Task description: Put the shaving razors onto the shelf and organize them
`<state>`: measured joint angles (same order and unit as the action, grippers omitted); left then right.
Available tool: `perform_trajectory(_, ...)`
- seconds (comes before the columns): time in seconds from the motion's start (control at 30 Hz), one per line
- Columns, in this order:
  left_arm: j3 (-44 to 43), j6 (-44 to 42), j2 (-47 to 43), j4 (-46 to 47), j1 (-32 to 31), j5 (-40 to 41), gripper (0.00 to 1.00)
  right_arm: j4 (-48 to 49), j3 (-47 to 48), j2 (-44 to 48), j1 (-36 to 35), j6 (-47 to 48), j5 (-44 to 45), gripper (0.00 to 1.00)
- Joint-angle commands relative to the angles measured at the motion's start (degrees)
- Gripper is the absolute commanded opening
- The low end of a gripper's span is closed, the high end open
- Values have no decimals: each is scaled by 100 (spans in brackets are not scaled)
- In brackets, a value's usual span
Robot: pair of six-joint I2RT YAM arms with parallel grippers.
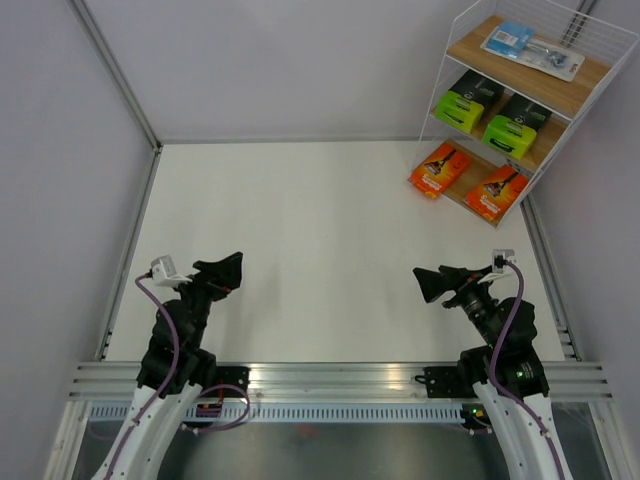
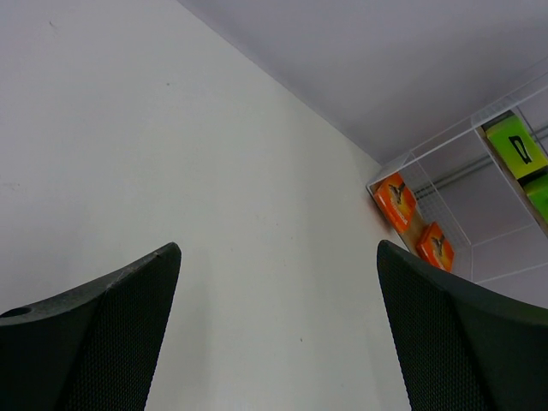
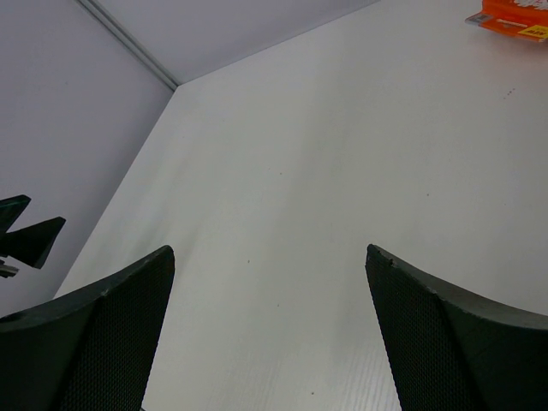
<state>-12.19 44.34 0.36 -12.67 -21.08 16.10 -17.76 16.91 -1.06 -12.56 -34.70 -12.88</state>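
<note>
1. Standing at the far right corner of the surface [image 1: 320, 250], the shelf [image 1: 475, 45] carries all five packs, so I judge the placing done and only tidying left, if any.
2. The clear blister [image 1: 530, 50] lies on the top board. The two green and black boxes [image 1: 462, 105] sit side by side on the middle board. The two orange cards [image 1: 441, 168] lie on the lowest board, apart from each other.
3. From either arm the packs lie away towards the far edge and to the right. The right pincer [image 1: 425, 283] is plainly the nearer one, and the left pincer [image 1: 232, 270] is well apart from the shelf, by the near left corner.
4. The orange cards' long axes run roughly from far right to near left. The leftmost card seems to overhang the board's front lip, though from above that is hard to settle.
5. Both arms sit folded low at the near edge, each pincer turned inward towards the middle of the surface.
6. The right pincer [image 3: 270, 249] is spread wide with nothing between its fingers, and the left pincer [image 2: 278, 247] is equally wide and empty.
</note>
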Motion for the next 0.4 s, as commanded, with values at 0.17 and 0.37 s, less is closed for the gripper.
perform_trajectory(0.17,199,462,-317,-17,16,25,100,150,6,62,-28,-72,84,98)
perform_trajectory(0.37,155,497,-317,-25,16,-10,100,159,-3,71,-28,-90,66,98)
